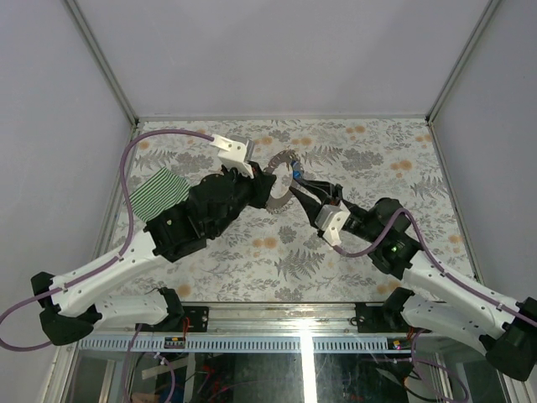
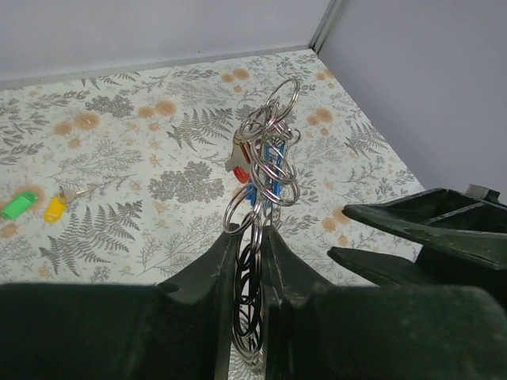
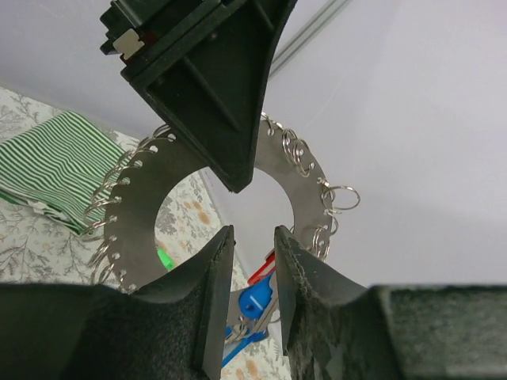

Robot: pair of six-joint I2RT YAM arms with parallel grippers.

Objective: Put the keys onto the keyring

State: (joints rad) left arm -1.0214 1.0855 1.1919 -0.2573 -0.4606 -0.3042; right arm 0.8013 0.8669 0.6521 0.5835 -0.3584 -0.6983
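- While the left claw [image 2: 255,237] is clamped on the keyring [image 3: 141,212], it holds the ring up off the worktop [image 2: 119,119], near the middle of the scene.
- Seen from the right wrist, the keyring is a flat grey metal band shaped like a wide hoop. Small holes run along its outer edge, and many wire loops [image 3: 342,198] hang from them.
- Seen from the left wrist, the band is edge-on. It stands upright between the two dark fingers, which press on it from both sides.
- A blue key [image 2: 268,176] and a red key [image 2: 241,161] hang among the loops above the left claw, close against each other.
- The right claw [image 3: 253,231] sits just beside the keyring, pointing at its lower edge. Its fingers stand a narrow gap apart with nothing gripped between them.
- From the right wrist, the blue key's head shows low down, behind that gap.
- A green key [image 2: 14,206] and a yellow key [image 2: 54,208] lie flat on the worktop, side by side. They are well apart from the keyring, on the left of the left wrist's view.
- A green-and-white striped cloth [image 1: 159,191] lies on the worktop by the left arm, away from both claws.
- The worktop has a pale print of grey ferns and orange flowers.
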